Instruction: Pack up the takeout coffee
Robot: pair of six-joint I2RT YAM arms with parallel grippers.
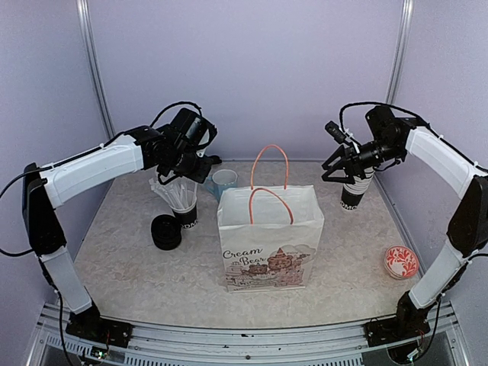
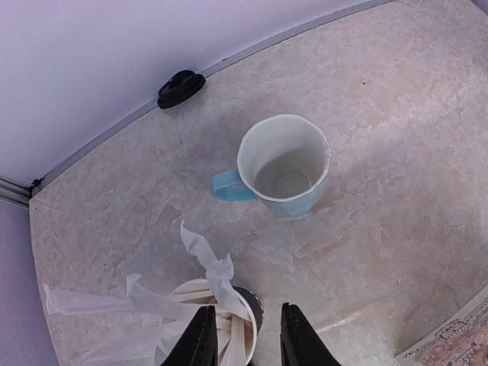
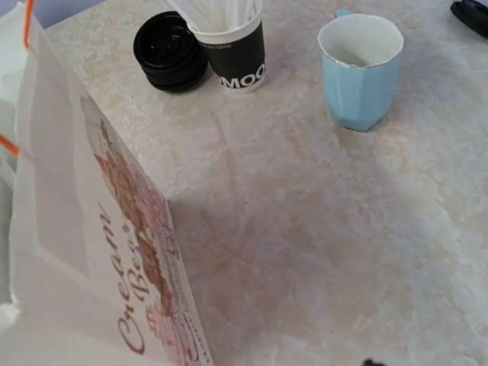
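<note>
We see the left arm reaching up and forward, its left gripper [image 2: 242, 335] pointing down, fingers a narrow gap apart. Our right arm arcs in from the side, its right gripper [image 1: 335, 169] raised mid-air.
</note>
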